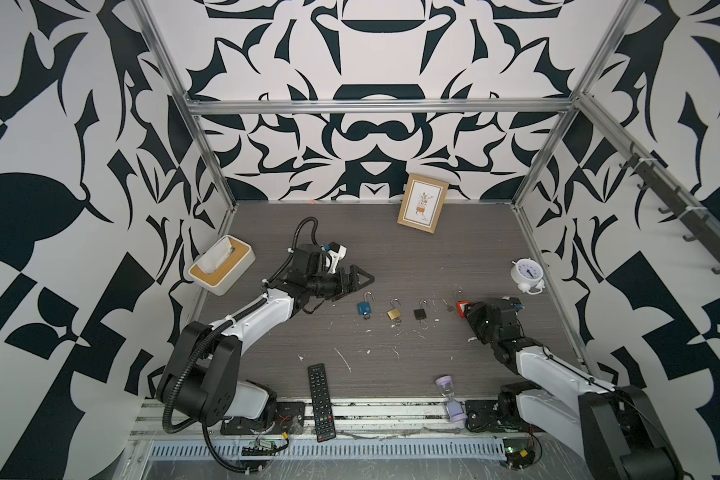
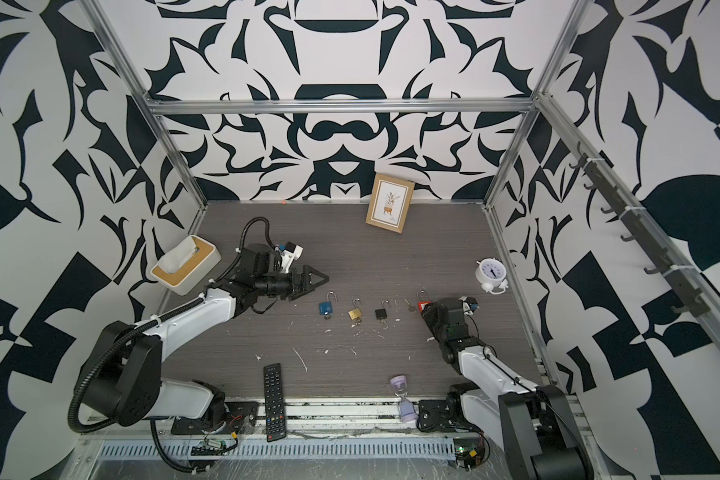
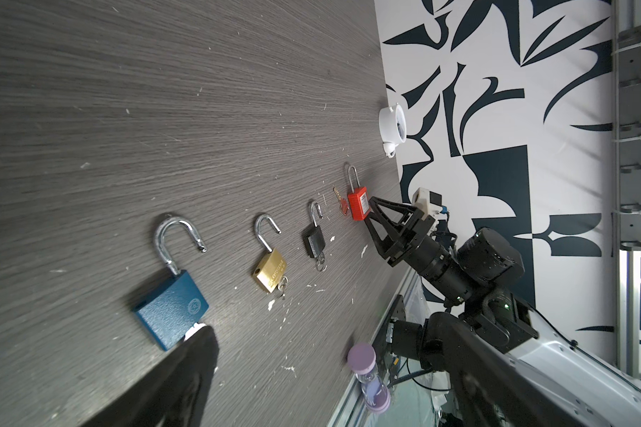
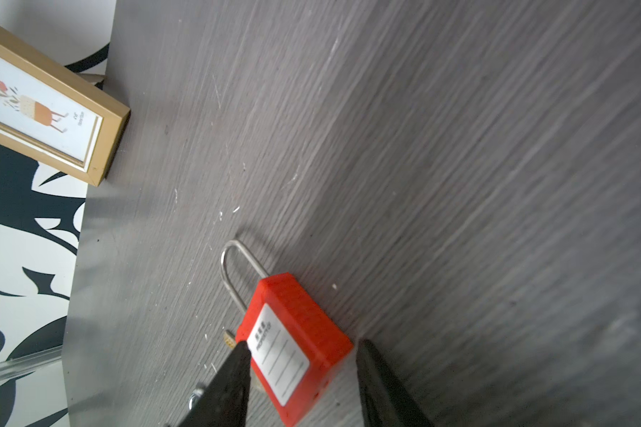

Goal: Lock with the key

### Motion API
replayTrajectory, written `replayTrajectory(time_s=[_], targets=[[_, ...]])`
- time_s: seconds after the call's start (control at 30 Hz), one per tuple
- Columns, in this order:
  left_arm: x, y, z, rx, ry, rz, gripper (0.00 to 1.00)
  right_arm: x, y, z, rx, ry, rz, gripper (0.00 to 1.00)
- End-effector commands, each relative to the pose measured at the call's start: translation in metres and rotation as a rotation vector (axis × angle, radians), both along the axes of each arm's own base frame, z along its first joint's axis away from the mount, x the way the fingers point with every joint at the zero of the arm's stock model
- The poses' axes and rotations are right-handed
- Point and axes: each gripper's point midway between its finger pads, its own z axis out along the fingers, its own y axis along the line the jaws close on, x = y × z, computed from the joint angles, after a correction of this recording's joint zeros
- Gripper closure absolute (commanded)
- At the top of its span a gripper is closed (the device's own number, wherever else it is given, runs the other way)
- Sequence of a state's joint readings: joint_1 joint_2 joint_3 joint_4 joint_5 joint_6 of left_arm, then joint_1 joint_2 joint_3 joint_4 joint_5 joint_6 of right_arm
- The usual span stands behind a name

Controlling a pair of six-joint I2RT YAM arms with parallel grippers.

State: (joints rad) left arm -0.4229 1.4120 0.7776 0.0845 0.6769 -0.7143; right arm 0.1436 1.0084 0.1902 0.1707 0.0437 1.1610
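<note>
Red padlock (image 4: 289,314), seemingly locked, lies ungripped between the right gripper's (image 4: 303,343) parted jaws; left gripper (image 1: 362,279) gapes wide; next, the open black padlock (image 3: 314,240) probably needs closing.

blue padlock (image 1: 364,307), brass padlock (image 1: 393,313), black padlock (image 1: 419,313) and red padlock (image 3: 359,202) lie in a row on the grey table (image 1: 350,241); picture frame (image 1: 422,205) stands at its back edge.

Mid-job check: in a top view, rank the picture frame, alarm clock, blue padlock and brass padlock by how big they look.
1. picture frame, clearly the largest.
2. alarm clock.
3. blue padlock and brass padlock: they look about alike lying side by side, so I won't rank one over the other.
</note>
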Motion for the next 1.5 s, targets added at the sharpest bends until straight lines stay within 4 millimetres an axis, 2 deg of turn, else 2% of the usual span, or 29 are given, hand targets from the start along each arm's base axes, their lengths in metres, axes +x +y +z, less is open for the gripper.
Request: replayTrajectory(time_s=[0.0,0.1,0.2,0.3,0.37,0.4,0.47,0.53,0.63,0.8,0.83,0.97,1.33,1.37,1.47], targets=[[-0.004,0.001,-0.003,0.013,-0.005,-0.012,0.01,-0.010,-0.012,0.013,-0.066,0.028,-0.019,0.51],[-0.004,0.007,-0.004,0.041,-0.019,0.012,0.01,-0.012,-0.011,0.043,-0.103,-0.004,0.025,0.51],[-0.007,0.010,-0.003,0.056,-0.026,0.018,0.01,-0.005,0.004,0.078,-0.136,-0.044,0.157,0.48],[-0.009,0.010,-0.001,0.025,-0.028,0.020,0.02,0.004,0.049,0.110,-0.223,-0.043,0.437,0.49],[-0.010,0.008,0.002,-0.027,-0.013,0.017,0.03,0.001,0.098,0.133,-0.375,-0.038,0.690,0.44],[-0.011,0.007,0.003,-0.042,-0.007,0.014,0.03,-0.003,0.113,0.137,-0.439,0.005,0.774,0.44],[-0.014,0.008,0.003,-0.053,0.001,0.018,0.04,-0.006,0.142,0.136,-0.542,0.083,0.910,0.41],[-0.016,0.008,0.003,-0.060,-0.002,0.020,0.04,-0.003,0.158,0.129,-0.584,0.116,0.956,0.41],[-0.020,0.012,0.000,-0.054,-0.003,0.030,0.04,0.007,0.166,0.113,-0.607,0.143,0.969,0.42],[-0.027,0.016,-0.008,-0.034,0.014,0.032,0.05,0.015,0.173,0.083,-0.623,0.191,0.989,0.42],[-0.029,0.016,0.001,-0.042,-0.013,0.028,0.05,0.015,0.175,0.076,-0.618,0.198,1.001,0.44],[-0.031,0.018,-0.001,-0.031,-0.014,0.026,0.05,0.016,0.178,0.052,-0.615,0.233,1.026,0.46],[-0.032,0.015,-0.004,-0.042,-0.005,0.001,0.05,0.010,0.163,0.014,-0.652,0.326,1.033,0.47],[-0.031,0.014,-0.012,-0.033,0.020,0.001,0.05,0.010,0.162,0.012,-0.650,0.329,1.032,0.47],[-0.031,0.014,-0.014,-0.032,0.028,0.000,0.05,0.010,0.161,0.006,-0.644,0.339,1.032,0.47]])
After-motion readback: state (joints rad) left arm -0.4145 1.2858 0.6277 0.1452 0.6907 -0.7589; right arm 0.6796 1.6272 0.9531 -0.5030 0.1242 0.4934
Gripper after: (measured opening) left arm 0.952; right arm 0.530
